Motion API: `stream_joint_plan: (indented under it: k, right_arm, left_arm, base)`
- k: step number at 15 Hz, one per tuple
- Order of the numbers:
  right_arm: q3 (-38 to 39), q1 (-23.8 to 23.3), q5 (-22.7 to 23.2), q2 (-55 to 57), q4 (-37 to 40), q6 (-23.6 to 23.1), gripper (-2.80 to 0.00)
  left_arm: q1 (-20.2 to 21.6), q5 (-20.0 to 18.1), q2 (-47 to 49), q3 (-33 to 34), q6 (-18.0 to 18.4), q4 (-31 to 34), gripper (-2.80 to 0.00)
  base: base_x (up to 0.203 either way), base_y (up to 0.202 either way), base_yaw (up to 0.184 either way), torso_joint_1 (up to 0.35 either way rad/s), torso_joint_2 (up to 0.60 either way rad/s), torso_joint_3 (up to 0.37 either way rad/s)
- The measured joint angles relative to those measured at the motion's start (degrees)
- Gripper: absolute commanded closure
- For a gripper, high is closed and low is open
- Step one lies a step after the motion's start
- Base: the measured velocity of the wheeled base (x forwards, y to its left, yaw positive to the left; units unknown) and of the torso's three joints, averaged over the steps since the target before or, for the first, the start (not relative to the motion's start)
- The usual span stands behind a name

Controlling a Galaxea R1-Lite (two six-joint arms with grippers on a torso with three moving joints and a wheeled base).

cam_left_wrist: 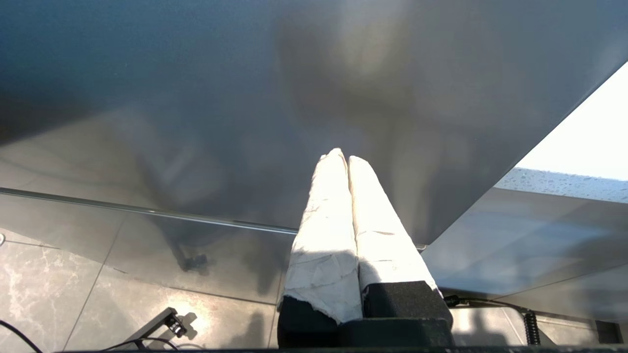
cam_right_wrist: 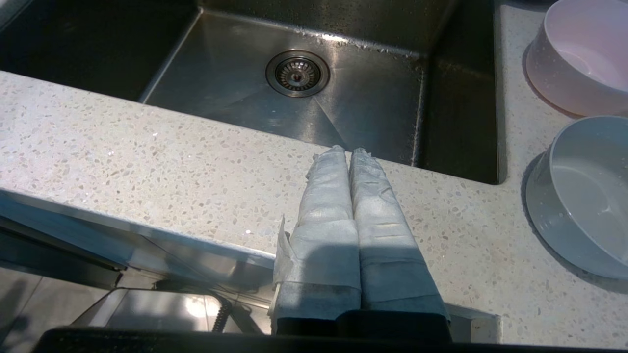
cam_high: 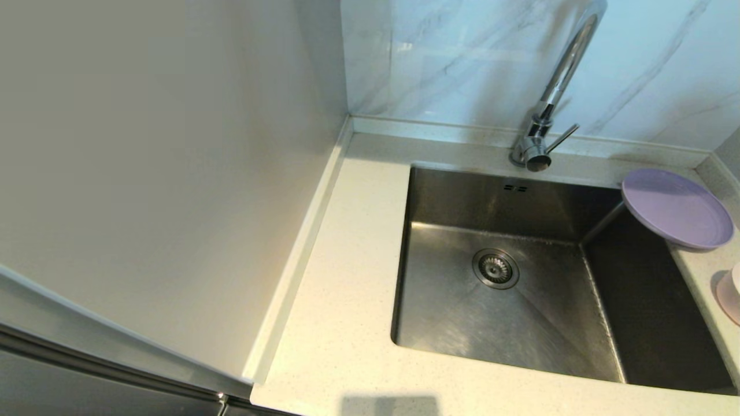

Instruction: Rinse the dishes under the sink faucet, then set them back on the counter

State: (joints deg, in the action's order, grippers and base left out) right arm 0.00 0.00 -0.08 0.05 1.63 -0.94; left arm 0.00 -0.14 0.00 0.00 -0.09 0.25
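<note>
The lavender plate (cam_high: 676, 208) lies on the counter (cam_high: 347, 277) at the sink's far right corner, its edge overhanging the basin. The pale pink bowl (cam_right_wrist: 584, 54) stands on the counter right of the sink (cam_high: 462, 312), and only its rim (cam_high: 729, 292) shows in the head view. The chrome faucet (cam_high: 549, 115) rises behind the basin. My right gripper (cam_right_wrist: 349, 151) is shut and empty over the counter's front strip, near the sink's front edge. My left gripper (cam_left_wrist: 343, 156) is shut and empty, low beside a grey cabinet panel. Neither gripper shows in the head view.
A pale grey bowl (cam_right_wrist: 584, 196) stands on the counter just in front of the pink one. The drain strainer (cam_high: 495, 268) sits in the sink bottom. A tall pale side panel (cam_high: 144, 173) bounds the counter on the left. The marble wall (cam_high: 462, 58) stands behind.
</note>
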Motion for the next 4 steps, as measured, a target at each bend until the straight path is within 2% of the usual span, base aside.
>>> stream_joint_plan:
  k: [4]
  right_arm:
    - [0.0,0.0,0.0,0.0,0.0,-0.1,0.00]
  left_arm:
    - [0.0,0.0,0.0,0.0,0.0,0.0,0.00]
  base:
    - [0.000,0.000,0.000,0.000,0.00,0.000]
